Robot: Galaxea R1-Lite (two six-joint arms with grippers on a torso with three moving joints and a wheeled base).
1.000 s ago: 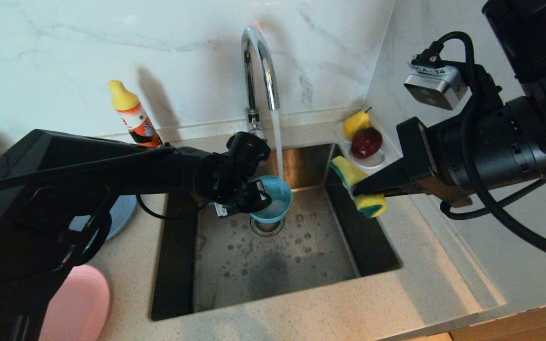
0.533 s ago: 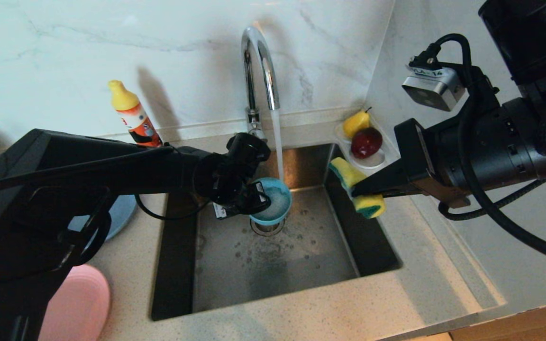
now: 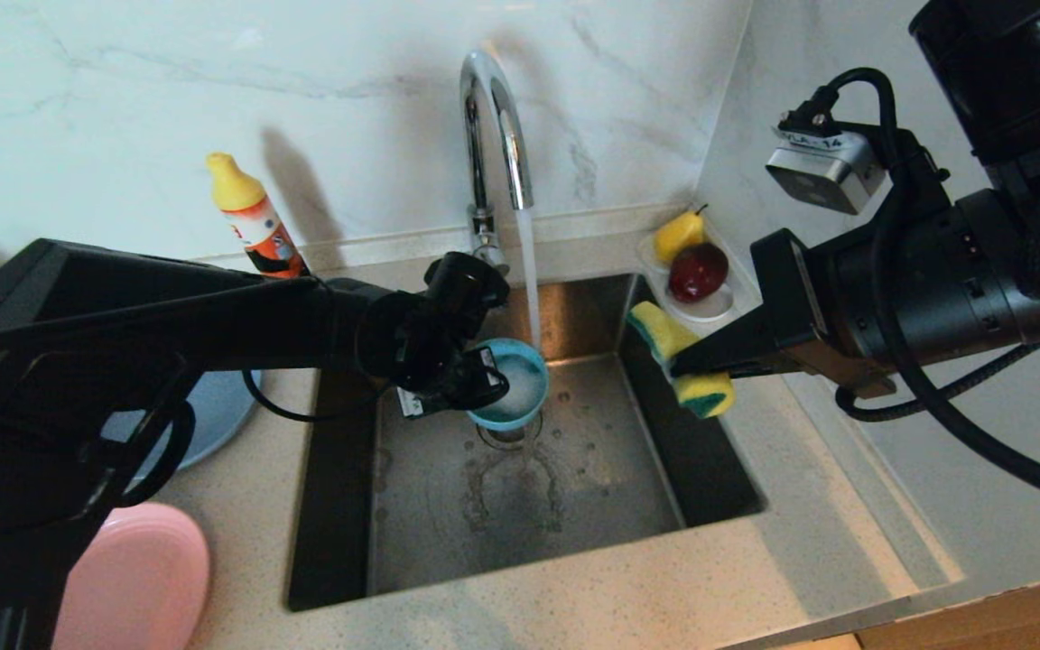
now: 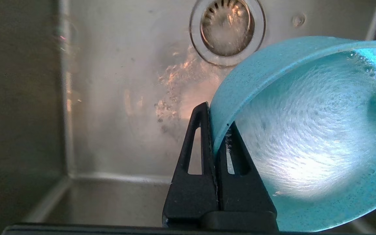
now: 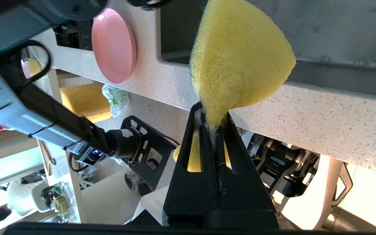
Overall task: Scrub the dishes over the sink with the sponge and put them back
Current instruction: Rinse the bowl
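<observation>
My left gripper (image 3: 484,379) (image 4: 217,114) is shut on the rim of the teal bowl (image 3: 513,386) (image 4: 305,130). It holds the bowl over the sink (image 3: 592,506) (image 4: 109,98), under the tap's (image 3: 493,126) running stream. Frothy water swirls in the bowl, just above the drain strainer (image 3: 506,435) (image 4: 227,29). At the sink's right rim my right gripper (image 3: 678,366) (image 5: 212,112) is shut on the yellow-and-green sponge (image 3: 660,329) (image 5: 240,55). The light-blue plate (image 3: 213,415) lies on the counter at the left, partly behind my left arm. The pink plate (image 3: 136,582) (image 5: 114,45) lies nearer the front.
A dish-soap bottle (image 3: 254,221) with a yellow cap leans against the back wall, left of the tap. In the back right corner, a white saucer (image 3: 710,311) holds a pear (image 3: 678,233) and a red apple (image 3: 699,271). The side wall stands close behind my right arm.
The bowl has tipped more level and filled with frothy water, which now spills and runs across the sink floor. My left arm shifted slightly left. The right gripper and sponge stayed in place.
</observation>
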